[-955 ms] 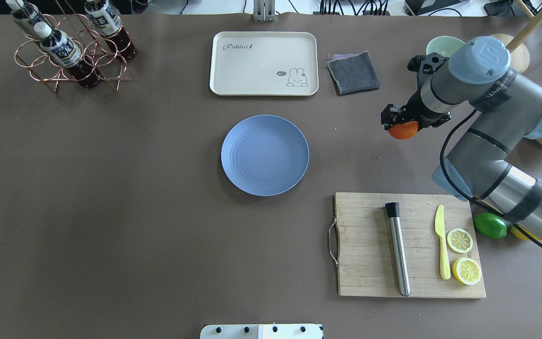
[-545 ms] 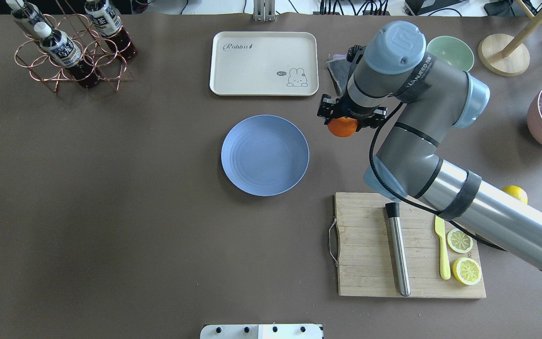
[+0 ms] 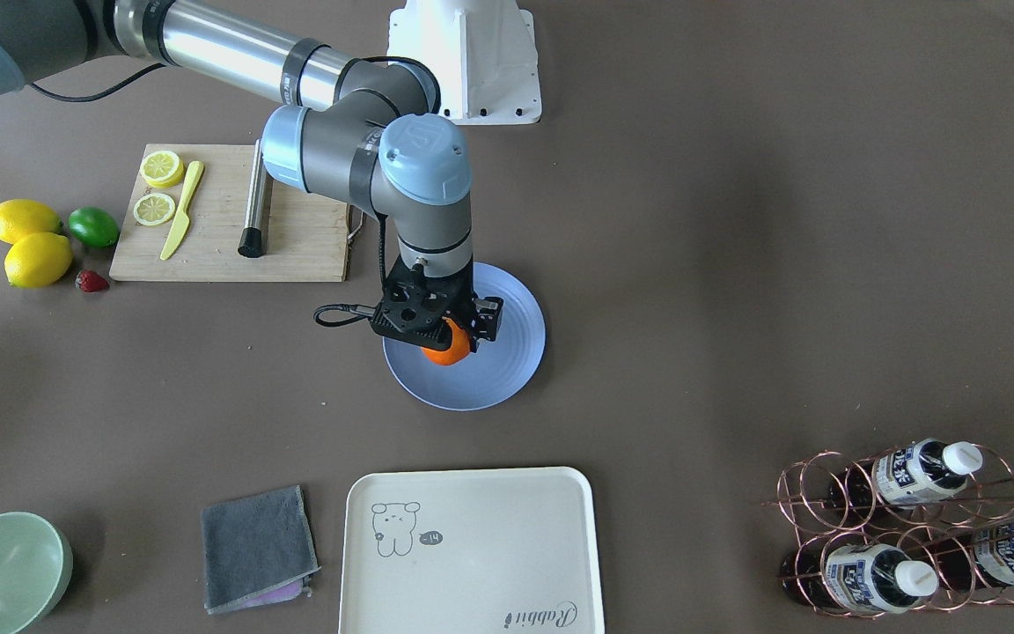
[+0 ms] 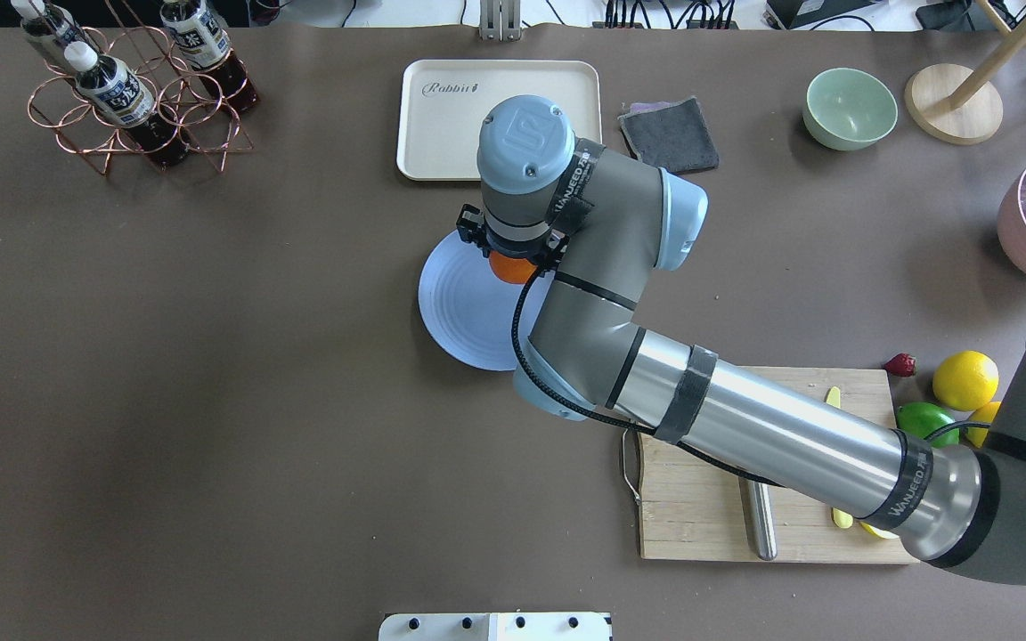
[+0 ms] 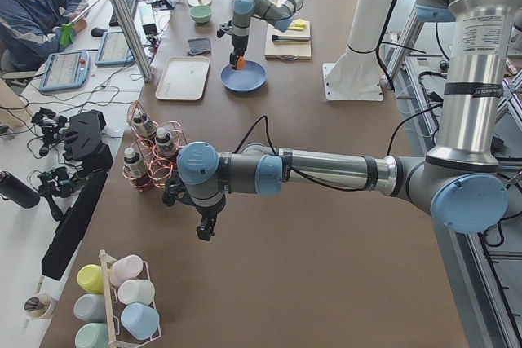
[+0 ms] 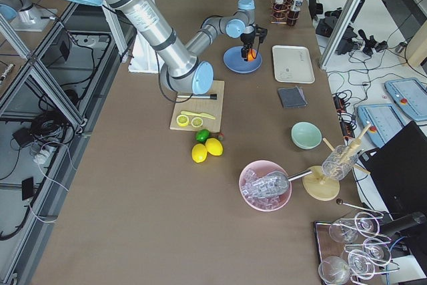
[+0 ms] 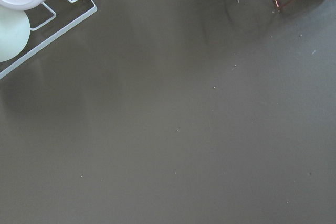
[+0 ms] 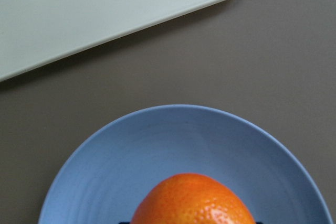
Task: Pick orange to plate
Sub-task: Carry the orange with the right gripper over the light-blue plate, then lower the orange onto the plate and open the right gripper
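**Orange held over the plate**

The right hand (image 3: 444,335) is clenched on the orange (image 3: 447,350) and holds it over the pale-blue plate (image 3: 494,379), inside the plate's rim. Whether the fruit touches the plate cannot be judged. In the right wrist view the top of the orange fills the lower edge, with the plate's rim and a cream tray (image 8: 79,14) beyond it. The left hand (image 5: 206,230) hovers over the bare table (image 5: 326,275) near a copper bottle rack (image 5: 152,148). Whether it is released or clenched cannot be told.

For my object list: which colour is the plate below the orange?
The plate is pale blue with faint rings; the right wrist view shows it best.
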